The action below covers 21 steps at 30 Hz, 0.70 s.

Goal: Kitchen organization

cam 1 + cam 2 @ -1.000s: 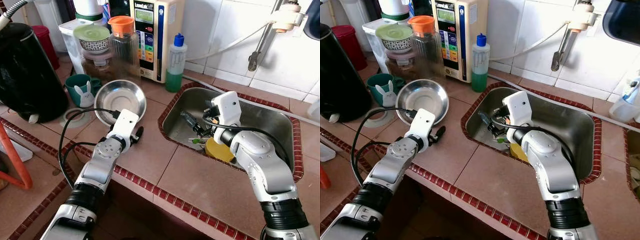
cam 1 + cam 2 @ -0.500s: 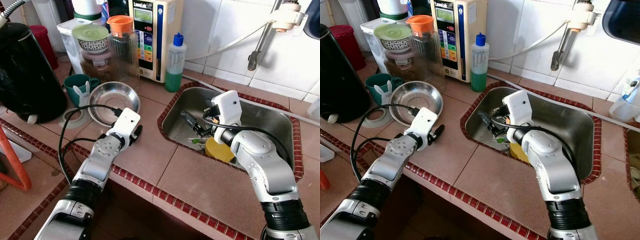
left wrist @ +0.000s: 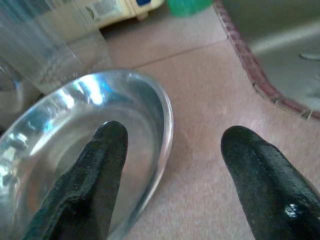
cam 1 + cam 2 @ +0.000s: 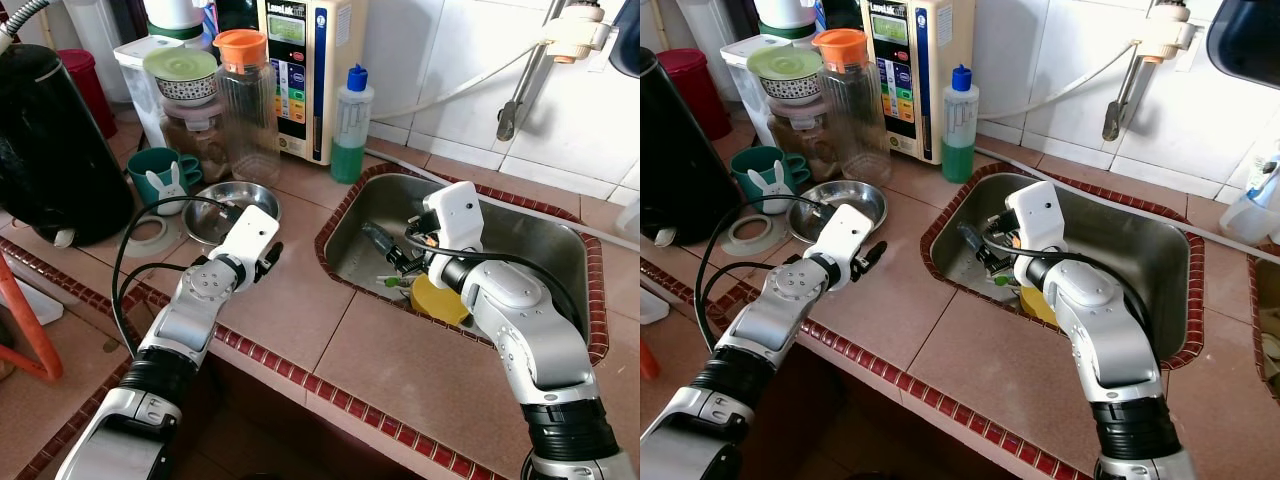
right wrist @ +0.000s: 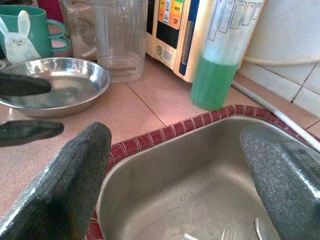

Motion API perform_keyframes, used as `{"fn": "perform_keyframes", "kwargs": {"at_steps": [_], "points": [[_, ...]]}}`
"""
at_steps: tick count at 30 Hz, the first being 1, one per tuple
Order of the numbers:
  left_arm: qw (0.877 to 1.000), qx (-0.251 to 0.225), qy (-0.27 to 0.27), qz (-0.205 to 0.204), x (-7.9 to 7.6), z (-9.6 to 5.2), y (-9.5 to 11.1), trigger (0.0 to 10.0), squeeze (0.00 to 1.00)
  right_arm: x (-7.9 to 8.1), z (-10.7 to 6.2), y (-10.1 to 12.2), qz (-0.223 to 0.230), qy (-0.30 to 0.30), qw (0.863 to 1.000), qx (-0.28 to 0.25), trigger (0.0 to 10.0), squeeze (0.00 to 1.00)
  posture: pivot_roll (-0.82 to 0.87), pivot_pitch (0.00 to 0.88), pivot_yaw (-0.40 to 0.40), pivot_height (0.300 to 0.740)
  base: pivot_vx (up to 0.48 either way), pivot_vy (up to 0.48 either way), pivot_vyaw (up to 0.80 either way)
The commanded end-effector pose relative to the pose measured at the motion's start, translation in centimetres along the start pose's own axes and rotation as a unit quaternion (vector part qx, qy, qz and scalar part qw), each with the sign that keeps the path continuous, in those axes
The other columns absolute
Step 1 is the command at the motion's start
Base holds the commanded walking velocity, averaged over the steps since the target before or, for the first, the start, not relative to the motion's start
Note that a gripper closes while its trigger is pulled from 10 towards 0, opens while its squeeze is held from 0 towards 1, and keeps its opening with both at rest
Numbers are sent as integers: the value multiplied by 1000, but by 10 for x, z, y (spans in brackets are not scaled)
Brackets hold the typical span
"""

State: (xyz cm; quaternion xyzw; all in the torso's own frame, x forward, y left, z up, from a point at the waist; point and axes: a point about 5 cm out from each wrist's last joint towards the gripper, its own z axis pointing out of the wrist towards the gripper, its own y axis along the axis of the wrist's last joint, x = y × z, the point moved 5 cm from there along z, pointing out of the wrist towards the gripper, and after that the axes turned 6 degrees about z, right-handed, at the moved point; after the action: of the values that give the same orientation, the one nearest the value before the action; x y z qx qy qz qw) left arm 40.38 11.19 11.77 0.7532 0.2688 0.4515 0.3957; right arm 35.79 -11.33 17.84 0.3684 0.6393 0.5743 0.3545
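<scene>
Our left gripper (image 3: 170, 165) is spread wide, one finger inside the steel bowl (image 3: 75, 150), the other outside over the counter (image 3: 210, 100), so the rim sits btwn the jaws but isn't pinched any more. Bowl rests on the tiled counter just beside the clear pitcher (image 4: 247, 100) and near the green bunny mug (image 4: 160, 175).

Our right gripper (image 5: 165, 165) also gapes wide, holding nothing, low over the sink (image 4: 540, 250), w/ cutlery and a yellow item (image 4: 437, 298) below.

Risks, as we judge them: the rim is thin and slick, so a shallow pinch could let the bowl skid or tip. Pushing fwd could nudge it into the pitcher and topple that. The loose black cable (image 4: 150, 250) by our wrist could snag on the mug.
</scene>
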Motion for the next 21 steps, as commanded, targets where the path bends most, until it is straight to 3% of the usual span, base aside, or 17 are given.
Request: {"fn": "perform_keyframes", "kwargs": {"at_steps": [1, 6, 13, 14, 15, 21], "points": [[1000, -13, 6, 3, 8, 0, 10, 10000, 1000, 2, -1, 6, -5, 4, 1000, -10, 10000, 0, 109, 6, 22, 740, 0, 0, 0], [1000, -14, 10, 8, 12, 0, 12, 10000, 1000, 2, 0, 7, -6, 4, 1000, -11, 10000, 0, 109, 3, 21, 740, 0, 0, 0], [998, 30, -3, 46, 20, 0, -6, 10000, 1000, 2, -1, 8, -6, 5, 1000, -11, 10000, 0, 105, 2, 24, 740, 0, 0, 0], [996, 46, -15, 74, 19, -1, -13, 10000, 149, 2, -1, 8, -6, 5, 1000, -12, 10000, 0, 104, 3, 25, 740, 0, 0, 0], [995, 53, -19, 83, 19, -1, -17, 10000, 0, 2, -1, 8, -5, 5, 1000, -12, 10000, 0, 104, 3, 25, 740, 0, 0, 0], [989, 79, -70, 107, 6, -3, -33, 10000, 0, 3, -3, 8, -4, 7, 1000, -12, 10000, 0, 100, 7, 26, 740, 0, 0, 0]]}}
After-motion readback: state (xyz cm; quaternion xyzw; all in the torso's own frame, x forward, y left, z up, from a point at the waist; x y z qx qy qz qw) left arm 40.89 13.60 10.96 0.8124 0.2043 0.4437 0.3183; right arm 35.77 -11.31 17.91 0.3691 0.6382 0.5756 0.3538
